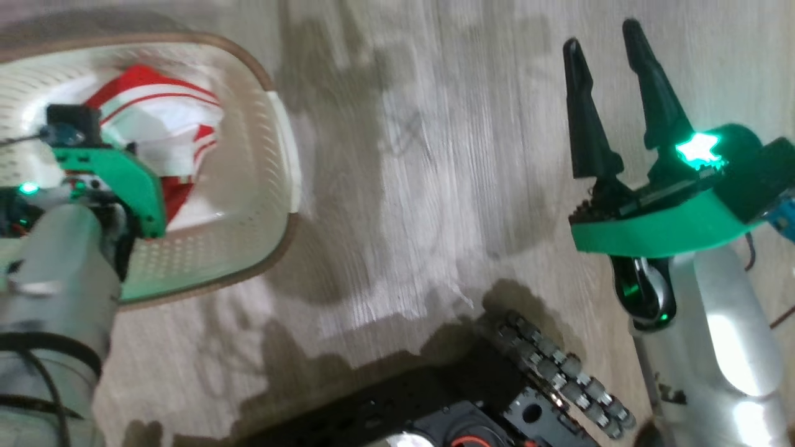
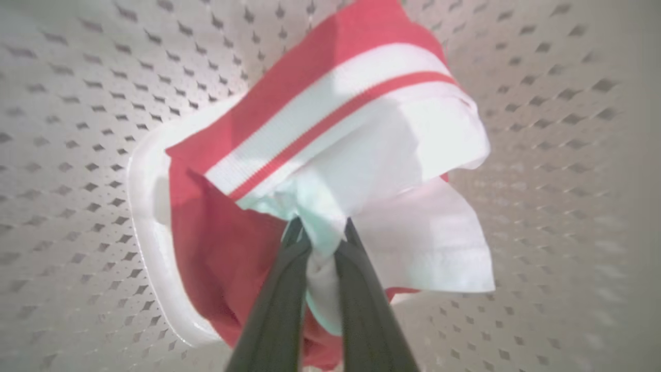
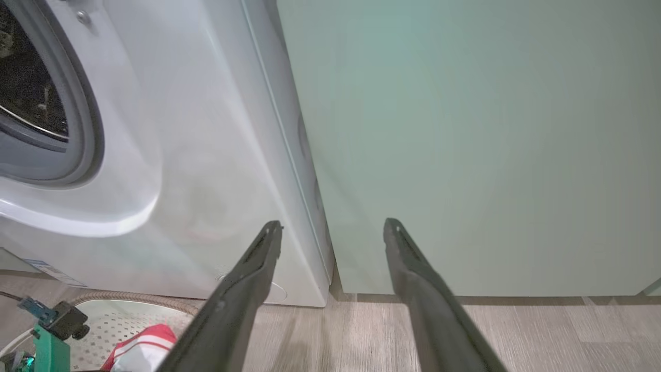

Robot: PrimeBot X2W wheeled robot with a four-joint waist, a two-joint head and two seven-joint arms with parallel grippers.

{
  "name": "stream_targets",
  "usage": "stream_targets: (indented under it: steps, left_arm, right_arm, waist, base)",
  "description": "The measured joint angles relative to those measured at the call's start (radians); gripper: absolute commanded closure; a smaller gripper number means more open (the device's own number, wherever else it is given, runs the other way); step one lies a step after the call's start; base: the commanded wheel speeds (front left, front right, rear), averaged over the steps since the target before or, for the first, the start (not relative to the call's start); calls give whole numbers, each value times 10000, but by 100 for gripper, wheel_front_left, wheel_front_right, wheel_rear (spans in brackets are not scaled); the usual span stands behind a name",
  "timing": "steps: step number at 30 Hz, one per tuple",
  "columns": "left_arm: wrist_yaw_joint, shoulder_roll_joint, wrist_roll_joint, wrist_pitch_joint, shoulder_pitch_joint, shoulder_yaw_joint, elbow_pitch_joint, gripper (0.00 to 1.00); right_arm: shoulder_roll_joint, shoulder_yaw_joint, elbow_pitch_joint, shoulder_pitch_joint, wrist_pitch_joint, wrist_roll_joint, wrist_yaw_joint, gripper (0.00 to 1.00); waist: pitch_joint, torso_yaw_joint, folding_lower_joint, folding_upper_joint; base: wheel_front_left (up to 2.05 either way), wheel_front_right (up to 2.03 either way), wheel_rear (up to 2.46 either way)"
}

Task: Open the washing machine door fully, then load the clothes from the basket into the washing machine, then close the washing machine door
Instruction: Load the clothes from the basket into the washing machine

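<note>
The cream perforated basket point(image 1: 254, 186) sits on the floor at the upper left of the head view. The red and white clothes point(image 1: 161, 118) lie inside it. My left gripper point(image 2: 321, 232) reaches down into the basket point(image 2: 77, 103), shut on a fold of white fabric of the clothes point(image 2: 361, 129). My right gripper point(image 1: 602, 35) hangs open over bare floor at the right, holding nothing. In the right wrist view, the right gripper point(image 3: 332, 223) points at the white washing machine point(image 3: 196, 155), whose drum opening point(image 3: 31, 88) is uncovered. The washing machine door is out of view.
A pale green cabinet point(image 3: 465, 144) stands right beside the machine. Pale wood floor point(image 1: 435, 155) stretches between the basket and my right arm. My dark wheeled base point(image 1: 497, 397) fills the bottom of the head view. The basket point(image 3: 119, 320) sits just before the machine's front.
</note>
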State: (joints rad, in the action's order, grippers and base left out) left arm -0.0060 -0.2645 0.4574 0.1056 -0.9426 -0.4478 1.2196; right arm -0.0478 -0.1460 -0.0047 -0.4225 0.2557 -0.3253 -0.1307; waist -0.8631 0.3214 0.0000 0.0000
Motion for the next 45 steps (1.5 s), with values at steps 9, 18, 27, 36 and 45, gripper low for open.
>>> stream_targets:
  steps: [9, 18, 27, 36, 45]
  left_arm:
    - [-98, 428, 257, 1317, 1088, 84, -840, 100]
    - [539, 476, 190, 1425, 2951, 698, -4383, 100]
    - [1348, 232, -303, 1434, 5342, 1269, -8757, 100]
    - [1960, -79, -644, 1436, 6580, 1486, -11382, 100]
    - [2752, -288, -890, 1231, 8195, 1501, -12824, 100]
  right_arm:
    - [0, 541, 510, 723, 0, 587, 0, 0]
    - [0, 1143, 826, 1422, -69, 982, 0, 0]
    - [2, 1649, 625, 2194, -554, 1168, 0, 0]
    - [2, 1812, 408, 2824, -924, 1283, 0, 0]
    - [4, 1831, 224, 3681, -1252, 1321, 0, 0]
  waist:
    - [1519, -756, 0, 0]
    - [3164, -1451, -1, 1]
    - [4781, -2019, -1, 1]
    - [5955, -2349, -1, 1]
    - [7066, -2373, -1, 1]
  base:
    - [0, 0, 0]
    - [0, 0, 0]
    - [0, 0, 0]
    - [0, 0, 0]
    - [0, 0, 0]
